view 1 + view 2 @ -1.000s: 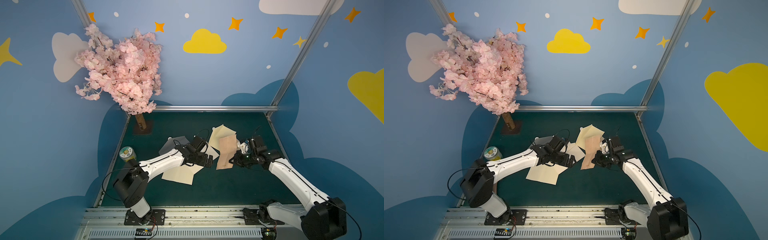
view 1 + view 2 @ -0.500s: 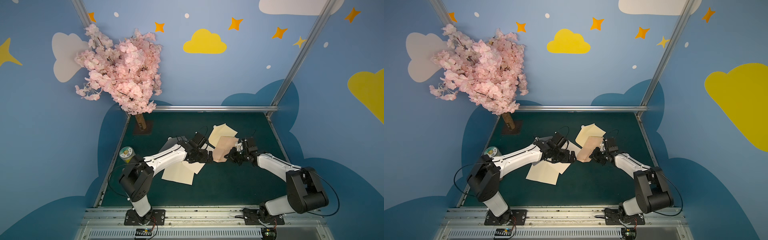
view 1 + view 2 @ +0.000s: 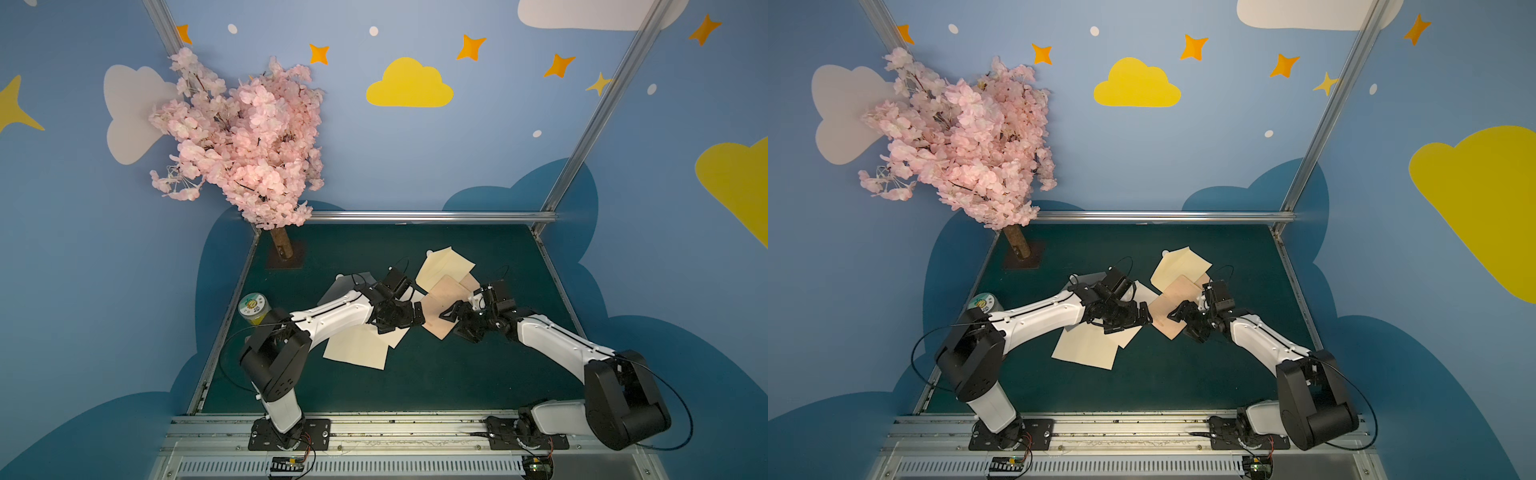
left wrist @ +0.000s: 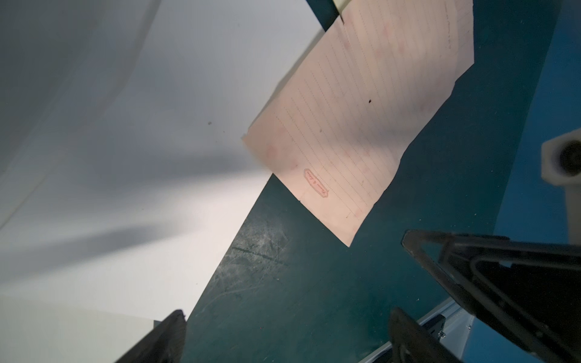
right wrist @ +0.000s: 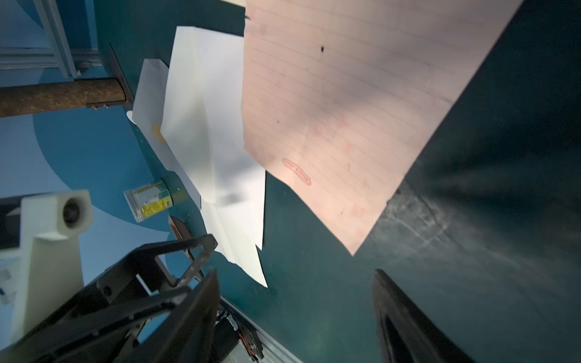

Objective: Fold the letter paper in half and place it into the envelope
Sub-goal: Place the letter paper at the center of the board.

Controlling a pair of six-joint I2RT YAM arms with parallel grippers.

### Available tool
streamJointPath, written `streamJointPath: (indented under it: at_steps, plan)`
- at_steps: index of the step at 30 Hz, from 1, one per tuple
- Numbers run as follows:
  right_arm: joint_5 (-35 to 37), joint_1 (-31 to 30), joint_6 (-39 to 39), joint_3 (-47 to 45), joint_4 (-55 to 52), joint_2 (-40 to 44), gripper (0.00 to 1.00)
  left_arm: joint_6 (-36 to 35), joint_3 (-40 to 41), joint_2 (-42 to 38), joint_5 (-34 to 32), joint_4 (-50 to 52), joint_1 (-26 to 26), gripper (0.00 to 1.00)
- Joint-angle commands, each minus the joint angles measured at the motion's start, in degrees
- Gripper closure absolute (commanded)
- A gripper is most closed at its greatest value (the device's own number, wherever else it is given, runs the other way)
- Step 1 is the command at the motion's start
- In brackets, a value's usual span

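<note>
Left fingers [image 4: 169,333] and right fingers [image 5: 396,320] both stand wide apart, holding nothing, and between them at mid-frame in both top views the pink letter paper [image 3: 442,305] lies on the green surface [image 3: 457,374], its upper end overlapping a cream envelope [image 3: 444,262].

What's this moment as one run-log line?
left gripper: open, empty | right gripper: open, empty | pink letter paper: ungripped, on green mat between grippers
</note>
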State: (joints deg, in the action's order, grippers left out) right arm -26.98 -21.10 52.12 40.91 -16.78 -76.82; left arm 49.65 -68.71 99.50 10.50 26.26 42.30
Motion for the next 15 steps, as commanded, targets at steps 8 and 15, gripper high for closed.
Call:
streamJointPath:
  at_steps: [8,15]
  plan:
    - [8.3,1.0,-19.6,14.7,-27.5,-5.8,0.39,7.8,-1.4,7.2,4.4,-8.0,-0.6,0.02]
    - [12.7,3.6,-25.6,26.8,-32.8,-18.3,1.0,10.4,-4.2,11.1,4.9,-9.6,-0.6,0.08]
